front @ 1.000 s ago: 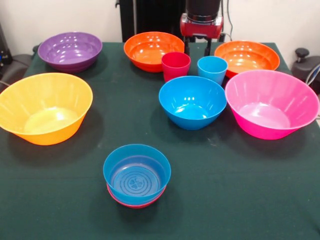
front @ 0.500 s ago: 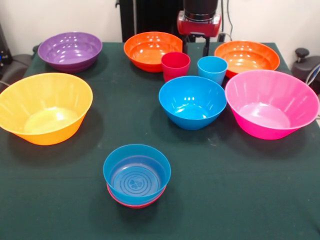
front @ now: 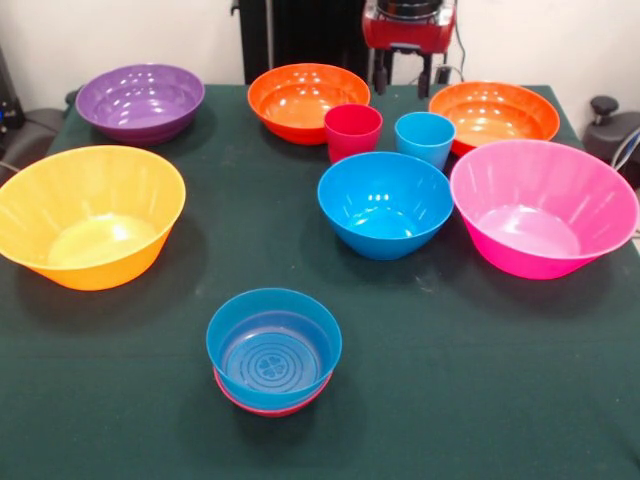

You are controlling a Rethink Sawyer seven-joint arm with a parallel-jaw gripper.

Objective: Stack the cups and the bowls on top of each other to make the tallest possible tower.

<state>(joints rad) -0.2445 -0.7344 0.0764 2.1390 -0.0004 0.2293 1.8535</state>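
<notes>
My gripper (front: pixel 404 80) hangs at the table's far edge, open and empty, above and behind the red cup (front: pixel 352 131) and the light blue cup (front: pixel 425 138), which stand side by side. A small blue bowl (front: pixel 274 345) sits nested in a small red bowl (front: pixel 268 408) near the front. A mid-sized blue bowl (front: pixel 386 203) stands in the middle, in front of the cups. The pink bowl (front: pixel 543 205) is at the right and the yellow-orange bowl (front: pixel 90 215) at the left. A purple bowl (front: pixel 140 100) and two orange bowls (front: pixel 308 100) (front: pixel 493 112) stand at the back.
The dark green cloth (front: pixel 470 380) covers the table. The robot's black pedestal (front: pixel 300 35) stands behind the far edge. A black object (front: pixel 615 135) sits off the table at the right.
My gripper has risen and shifted a little to the right at the far edge. The cups and bowls have not moved.
</notes>
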